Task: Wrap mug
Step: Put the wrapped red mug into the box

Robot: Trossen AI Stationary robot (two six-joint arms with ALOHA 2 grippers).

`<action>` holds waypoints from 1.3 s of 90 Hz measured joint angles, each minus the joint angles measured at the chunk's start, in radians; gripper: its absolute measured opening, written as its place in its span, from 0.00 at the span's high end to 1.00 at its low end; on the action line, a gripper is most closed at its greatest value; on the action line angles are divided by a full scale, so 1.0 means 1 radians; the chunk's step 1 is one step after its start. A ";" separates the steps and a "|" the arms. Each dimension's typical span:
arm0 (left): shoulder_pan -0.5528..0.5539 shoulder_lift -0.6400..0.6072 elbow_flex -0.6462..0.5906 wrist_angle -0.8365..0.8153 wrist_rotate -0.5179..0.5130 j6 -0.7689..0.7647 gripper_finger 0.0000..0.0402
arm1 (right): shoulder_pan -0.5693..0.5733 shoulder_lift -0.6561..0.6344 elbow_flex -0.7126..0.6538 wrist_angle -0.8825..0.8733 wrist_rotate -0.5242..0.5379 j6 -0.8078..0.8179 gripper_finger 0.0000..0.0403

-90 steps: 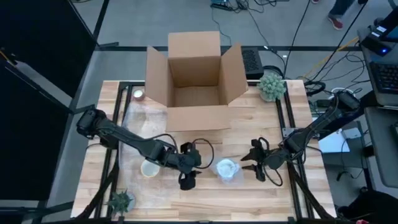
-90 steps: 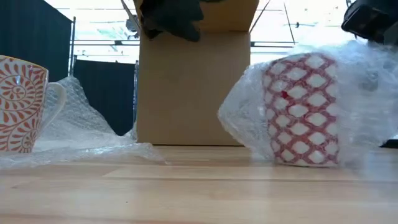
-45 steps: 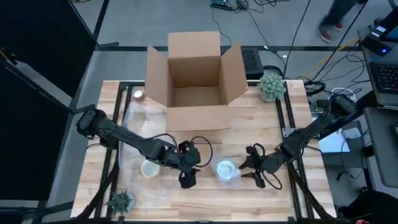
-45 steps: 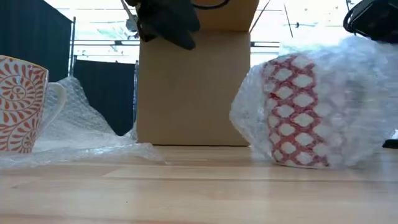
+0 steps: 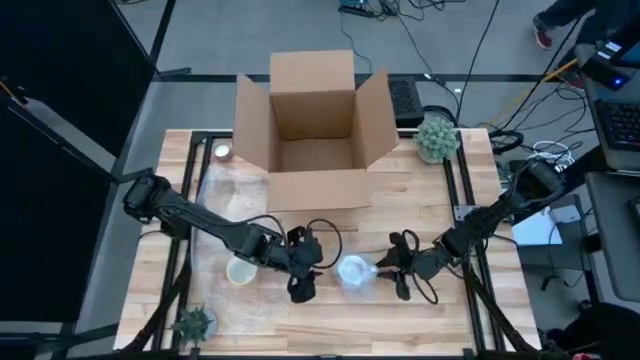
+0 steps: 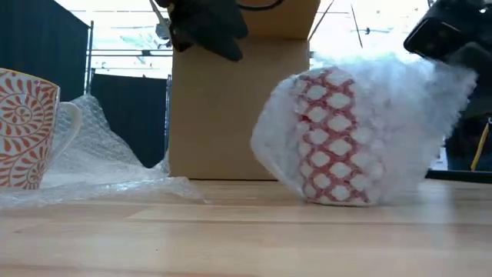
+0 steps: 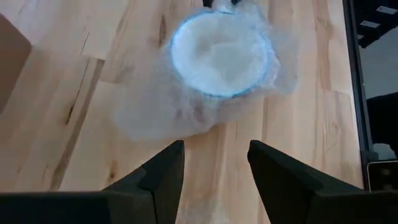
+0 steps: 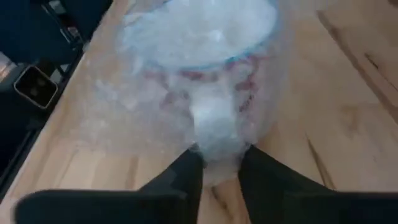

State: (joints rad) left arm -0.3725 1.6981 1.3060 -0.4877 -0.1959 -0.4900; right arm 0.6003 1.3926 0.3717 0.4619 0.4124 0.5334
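We log both arms stretched low toward mid-tabletop, left pincer (image 5: 304,280) hovering with fingers (image 7: 155,180) spread apart, right pincer (image 5: 392,272) fingers (image 8: 186,177) closed on a wrapped handle.

A pale wooden surface (image 5: 330,320) stands on a grey floor (image 5: 215,35) strewn with cables (image 5: 470,45). A dark curtain (image 5: 60,90) hangs beyond the surface's left edge. By its far right corner sits a small green plant (image 5: 437,137); another plant (image 5: 194,323) marks the near left corner. Bright light fills the window (image 6: 123,27) behind.
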 joint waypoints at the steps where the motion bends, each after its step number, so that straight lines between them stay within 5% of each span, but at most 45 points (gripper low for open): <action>1: 0.000 0.000 0.000 0.000 0.000 0.000 0.58 | 0.000 0.000 0.000 0.003 0.003 -0.002 0.89; 23: 0.000 0.000 0.000 0.000 -0.008 0.002 0.58 | -0.006 0.000 0.001 0.051 0.020 -0.022 0.97; 46: -0.016 0.000 0.000 0.000 -0.008 0.001 0.58 | -0.004 -0.046 0.112 0.053 -0.079 -0.095 0.98; 72: -0.042 0.000 0.000 0.001 -0.005 0.006 0.58 | -0.012 -0.072 0.293 -0.193 -0.100 -0.154 0.99; 96: -0.043 0.000 0.000 -0.006 0.000 0.005 0.58 | -0.018 -0.072 0.317 -0.288 -0.102 -0.120 1.00; 117: -0.092 0.023 -0.005 -0.087 0.006 0.032 0.58 | -0.009 -0.106 0.317 -0.508 -0.123 0.066 0.93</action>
State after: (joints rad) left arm -0.4644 1.7210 1.3010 -0.5750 -0.1897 -0.4580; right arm 0.5910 1.2866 0.6884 -0.0457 0.2891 0.5993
